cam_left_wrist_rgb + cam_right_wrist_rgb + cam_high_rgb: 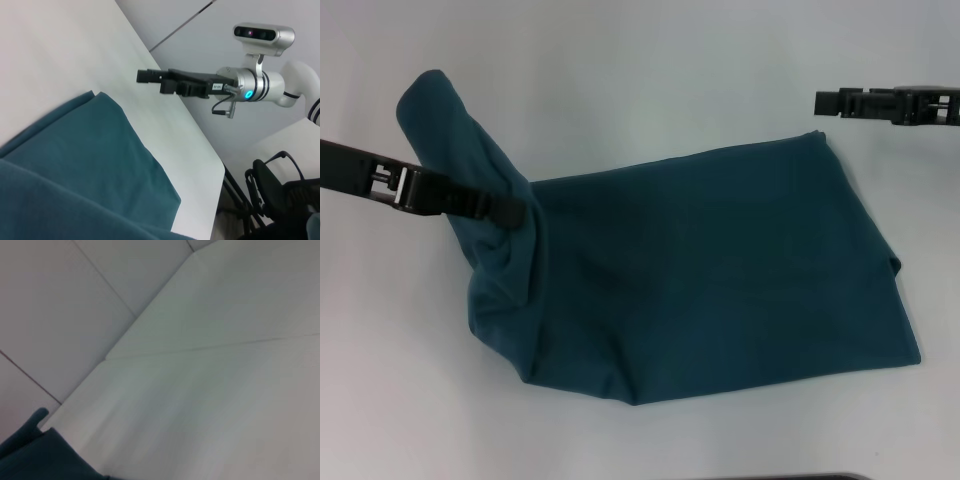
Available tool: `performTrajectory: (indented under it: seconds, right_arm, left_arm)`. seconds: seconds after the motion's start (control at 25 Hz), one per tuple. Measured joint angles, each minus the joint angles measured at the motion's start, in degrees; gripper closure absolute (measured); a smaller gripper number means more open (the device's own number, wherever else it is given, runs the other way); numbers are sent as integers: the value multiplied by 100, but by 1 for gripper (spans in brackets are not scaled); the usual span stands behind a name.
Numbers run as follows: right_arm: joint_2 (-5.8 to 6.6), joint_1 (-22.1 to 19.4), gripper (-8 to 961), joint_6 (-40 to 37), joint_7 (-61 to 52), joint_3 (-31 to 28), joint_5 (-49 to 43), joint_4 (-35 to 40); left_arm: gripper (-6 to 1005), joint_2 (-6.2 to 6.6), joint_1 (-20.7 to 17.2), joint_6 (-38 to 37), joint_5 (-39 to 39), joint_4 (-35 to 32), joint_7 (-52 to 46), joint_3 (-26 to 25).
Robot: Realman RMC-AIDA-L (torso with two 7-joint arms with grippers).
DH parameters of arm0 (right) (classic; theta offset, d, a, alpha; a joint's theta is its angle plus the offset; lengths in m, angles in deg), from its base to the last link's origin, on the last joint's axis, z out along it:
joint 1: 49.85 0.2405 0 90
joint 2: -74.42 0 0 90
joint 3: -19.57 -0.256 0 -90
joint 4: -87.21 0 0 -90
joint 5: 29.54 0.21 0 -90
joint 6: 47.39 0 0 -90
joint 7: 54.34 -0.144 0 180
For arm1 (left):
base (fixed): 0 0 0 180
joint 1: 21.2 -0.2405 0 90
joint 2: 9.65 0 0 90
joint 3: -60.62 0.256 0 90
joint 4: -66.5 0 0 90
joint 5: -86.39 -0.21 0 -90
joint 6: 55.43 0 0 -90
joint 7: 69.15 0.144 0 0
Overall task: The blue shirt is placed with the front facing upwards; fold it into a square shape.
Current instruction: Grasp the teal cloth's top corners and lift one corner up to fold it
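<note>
We are working on the blue shirt, which is lying across the middle of the white table, already doubled over into a rough, slanted block with no lettering or collar showing. Our left gripper is reaching in from the left and clenching a bunch of fabric at the shirt's left end, and a loose flap is standing up and away behind it toward the far left corner. Our right gripper is hovering off the cloth, just beyond the shirt's far right corner, holding nothing; whether its fingers are parted or together we cannot tell from here. The left wrist view is showing that same right gripper above bare table beside the shirt's edge, while the right wrist view is catching only a sliver of the cloth. We are judging that the fold is partly done and this left end needs carrying over to square it off. The risk is in the one-sided hold: with only the left gripper pulling and nothing pinning the right half, the whole stack may be dragging along the smooth table instead of folding. The pinched bunch is also crumpling, so releasing it may be leaving a lumpy, uneven edge, and the raised flap could be flopping back outward.
</note>
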Motion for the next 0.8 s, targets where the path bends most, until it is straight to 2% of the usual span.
performTrajectory:
  seconds: [0.2, 0.48, 0.64, 0.8]
  right_arm:
    - [-74, 19, 251, 3, 148, 471, -6, -5]
    - [-427, 145, 360, 378, 732, 750, 5, -298]
    - [-637, 231, 530, 482, 1337, 912, 6, -541]
    - [-675, 317, 674, 566, 1850, 979, 31, -937]
  left_arm:
    - [968, 7, 15, 2, 14, 0, 73, -23]
    - [968, -1, 79, 6, 122, -1, 230, -12]
    - [969, 16, 98, -8, 148, -1, 280, -9]
    - [969, 21, 98, -9, 148, 0, 327, -21]
